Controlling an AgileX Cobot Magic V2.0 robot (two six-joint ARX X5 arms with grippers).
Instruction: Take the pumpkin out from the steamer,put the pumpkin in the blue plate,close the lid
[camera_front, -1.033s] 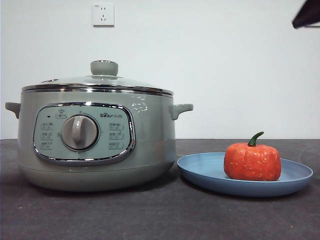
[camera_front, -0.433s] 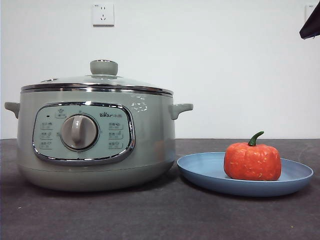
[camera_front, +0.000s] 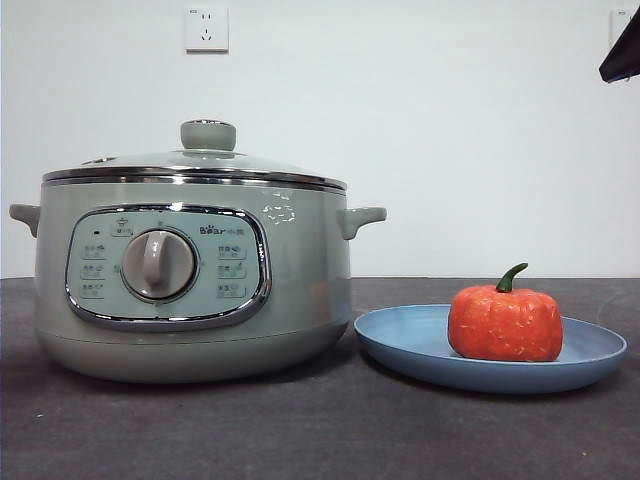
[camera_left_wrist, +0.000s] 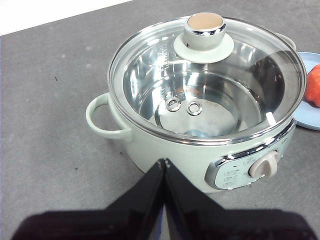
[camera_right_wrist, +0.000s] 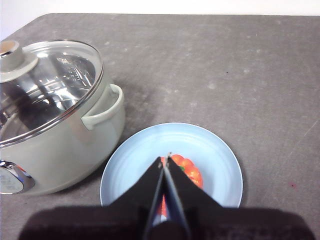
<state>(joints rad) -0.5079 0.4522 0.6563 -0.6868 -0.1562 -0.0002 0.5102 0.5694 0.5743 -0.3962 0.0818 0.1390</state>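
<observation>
The orange-red pumpkin (camera_front: 505, 322) with its green stem sits in the blue plate (camera_front: 400, 342) at the right; it also shows in the right wrist view (camera_right_wrist: 189, 171) on the plate (camera_right_wrist: 130, 170). The sage-green steamer (camera_front: 300, 290) stands at the left with the glass lid (camera_front: 208, 160) shut on it; the left wrist view shows the lid (camera_left_wrist: 205, 75) in place and the pot empty inside. My left gripper (camera_left_wrist: 163, 161) is shut and empty, raised off the table to the near left of the steamer. My right gripper (camera_right_wrist: 166, 156) is shut and empty, high above the plate.
A dark grey table (camera_front: 320, 440) carries everything. A white wall with a socket (camera_front: 206, 29) stands behind. A black arm tip (camera_front: 624, 50) shows at the top right corner of the front view.
The black arm tip at the top right corner has drawn further toward the right edge. The steamer, lid, plate and pumpkin have not moved.
</observation>
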